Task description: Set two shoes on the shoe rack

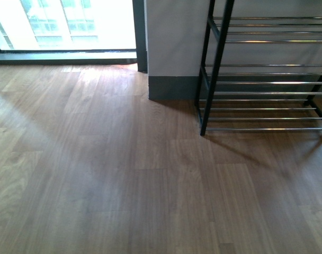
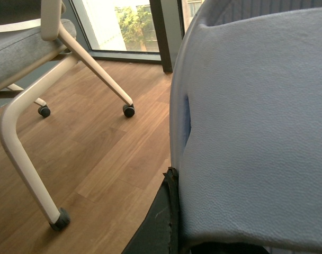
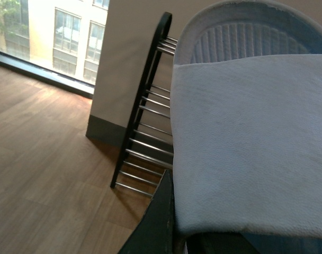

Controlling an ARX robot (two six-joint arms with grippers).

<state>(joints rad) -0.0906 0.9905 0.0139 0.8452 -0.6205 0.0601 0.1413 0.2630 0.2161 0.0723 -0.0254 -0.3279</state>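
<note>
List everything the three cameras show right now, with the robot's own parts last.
shoe rack: one, black frame and chrome rods, against the wall, front view right; no shoes on the rods in view
left shoe: one, pale grey, off the floor, fills the right half of the left wrist view
right shoe: one, pale grey, off the floor, near the rack
chair: one, grey seat, cream frame, black castors
floor: brown wood planks
window: one, bright, far left
wall: pale, dark skirting
left gripper: black, against left shoe
right gripper: black, against right shoe
</note>
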